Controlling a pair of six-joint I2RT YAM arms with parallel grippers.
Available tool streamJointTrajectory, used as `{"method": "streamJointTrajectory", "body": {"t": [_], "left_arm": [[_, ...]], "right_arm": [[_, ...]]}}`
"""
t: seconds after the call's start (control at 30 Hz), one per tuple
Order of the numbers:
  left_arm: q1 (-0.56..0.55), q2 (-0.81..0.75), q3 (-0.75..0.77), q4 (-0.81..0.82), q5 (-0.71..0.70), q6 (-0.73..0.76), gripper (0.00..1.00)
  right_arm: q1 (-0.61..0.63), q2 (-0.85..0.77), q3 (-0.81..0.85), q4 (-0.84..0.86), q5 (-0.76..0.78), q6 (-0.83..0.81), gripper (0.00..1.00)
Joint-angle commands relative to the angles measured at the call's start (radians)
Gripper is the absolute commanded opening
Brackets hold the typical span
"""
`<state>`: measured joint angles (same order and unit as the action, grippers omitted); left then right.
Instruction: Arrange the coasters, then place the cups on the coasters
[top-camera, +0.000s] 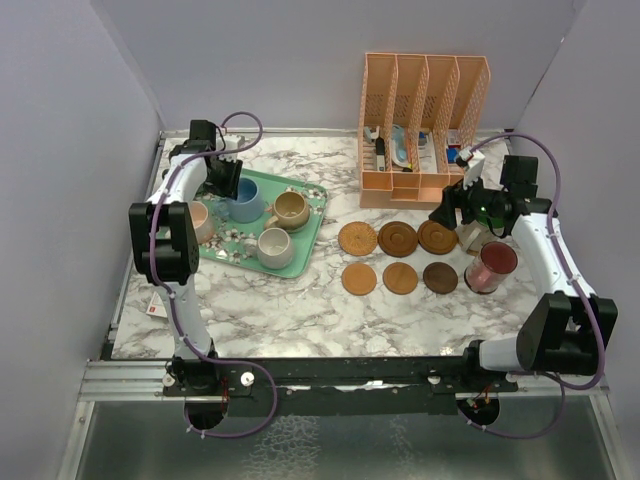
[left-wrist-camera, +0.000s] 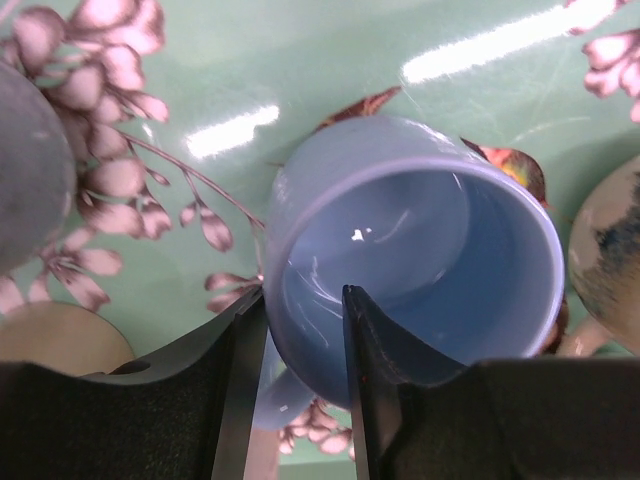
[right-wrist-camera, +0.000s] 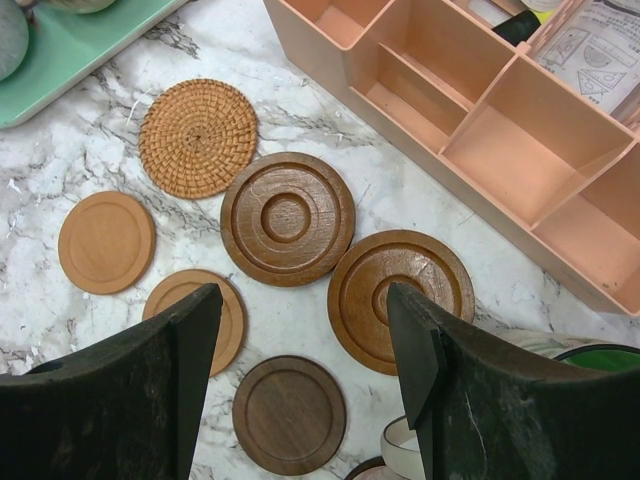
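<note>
Grip: left end effector (left-wrist-camera: 305, 293) straddles the wall of the glossy light blue glazed mug (left-wrist-camera: 420, 250), one finger inside the bowl, the other outside beside the handle. The jaws stand narrow, but I cannot tell whether they actually pinch the wall.
Reason for hold: a rim pinch probably suits a mug hemmed in by neighbours, since it needs no room around the sides.
Mug location: upright on the mint-green flowered tray (left-wrist-camera: 330, 40), at 10 o'clock on the white marbled worktop (top-camera: 300, 310).
Right side: right end effector (right-wrist-camera: 303, 292) hangs above the coasters with its jaws wide and nothing between them.
Coasters: six round discs lie in two rows of three at 2 o'clock from the worktop's middle.
Coaster kinds: woven rattan disc (right-wrist-camera: 198, 138), two ringed brown wooden discs (right-wrist-camera: 288, 218), two plain light tan discs (right-wrist-camera: 106, 242), one dark walnut disc (right-wrist-camera: 290, 412).
Spacing: near one another, with the back-row discs touching.
Tray neighbours: tan mug (top-camera: 290, 208) at 3 o'clock of the blue one, pale cream mug (top-camera: 275, 247) at 5 o'clock.
Stray cup: maroon-red mug (top-camera: 490, 265) stands on bare worktop at 3 o'clock of the rows, not on a coaster.
Obstacles: peach plastic desk organiser (top-camera: 425, 130) walls the rows at 12 o'clock, and the right arm hanging over them would crowd a mug coming across.
</note>
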<state>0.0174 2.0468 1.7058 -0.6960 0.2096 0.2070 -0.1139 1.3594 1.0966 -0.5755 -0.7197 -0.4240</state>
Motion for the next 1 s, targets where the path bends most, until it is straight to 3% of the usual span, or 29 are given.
{"method": "streamJointTrajectory", "body": {"t": [0.0,0.17,0.53,0.77,0.97], "left_arm": [[-0.008,-0.089,-0.024,-0.061,0.062,-0.027,0.41],[-0.010,-0.106,-0.012,-0.063,0.080,-0.036,0.49],[-0.020,0.039,0.160,-0.063,0.042,0.083,0.61],[-0.034,0.081,0.195,-0.091,0.015,0.167,0.59],[-0.039,0.100,0.202,-0.098,-0.004,0.207,0.45]], "right_arm": [[0.011,0.013,0.025,-0.004,0.005,-0.017,0.67],[0.015,0.018,0.025,-0.005,0.010,-0.020,0.67],[0.019,0.007,0.017,0.003,0.048,-0.031,0.67],[0.019,0.001,0.017,0.006,0.052,-0.035,0.66],[0.019,-0.006,0.017,0.005,0.051,-0.034,0.66]]}}
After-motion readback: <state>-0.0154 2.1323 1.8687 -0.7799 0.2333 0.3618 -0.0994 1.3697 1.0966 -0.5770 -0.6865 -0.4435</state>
